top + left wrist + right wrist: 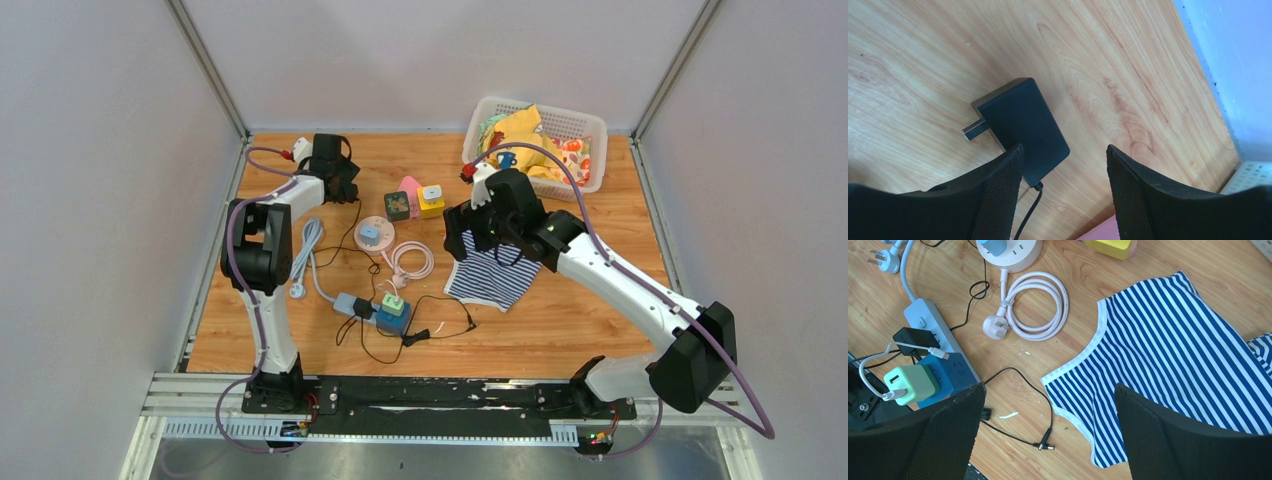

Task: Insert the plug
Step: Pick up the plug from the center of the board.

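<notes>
1. Your left claw (1063,154) hangs over the far left corner of the tabletop (1128,70). Its jaws are apart and clamped on nothing.
2. Right under it the black plug adapter (1020,120) lies flat on the wood. Its metal prongs (974,131) stick out of one long side and its black cable (1027,212) leaves one end. In the wrist view one finger (993,200) overlaps the cable end, but you cannot tell whether it touches.
3. You are at the pick-up step, by the look of it: the plug is neither gripped nor in any socket.
4. Next, centre the jaws across the adapter's two long sides, come down, and close on the body. Keep the prongs clear of the pads.
5. The power strip (352,304) lies toward the near edge, left of the middle and well apart from the adapter. It already carries a green charger (910,384) and a blue block (950,377). Its pale end seems to have free sockets, so plan the carry there and turn the prongs downward.
6. Your right claw (1049,390) stands wide open over the striped garment (1173,355) near the middle of the tabletop, holding nothing. It could steady the strip during the push.
</notes>
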Controlling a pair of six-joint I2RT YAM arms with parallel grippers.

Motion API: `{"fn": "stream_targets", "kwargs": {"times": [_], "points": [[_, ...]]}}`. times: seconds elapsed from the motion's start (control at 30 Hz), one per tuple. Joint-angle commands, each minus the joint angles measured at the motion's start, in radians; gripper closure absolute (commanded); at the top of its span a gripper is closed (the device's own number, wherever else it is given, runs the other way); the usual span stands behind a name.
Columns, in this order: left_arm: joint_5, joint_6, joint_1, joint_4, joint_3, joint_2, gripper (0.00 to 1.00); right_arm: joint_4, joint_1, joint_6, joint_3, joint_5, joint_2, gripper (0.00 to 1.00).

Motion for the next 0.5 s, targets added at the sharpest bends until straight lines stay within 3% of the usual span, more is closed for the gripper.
{"fn": "stream_targets", "kwargs": {"times": [0.0,0.47], "points": [[-0.036,-0.036,0.000,-0.044,0.016,0.066,0.35,-0.002,0.011,-0.006,0.031,-0.011,0.005,0.02],[-0.187,-0.073,-0.043,-0.213,0.089,0.000,0.35,0.000,0.011,-0.009,0.034,-0.008,0.019,0.02]]}}
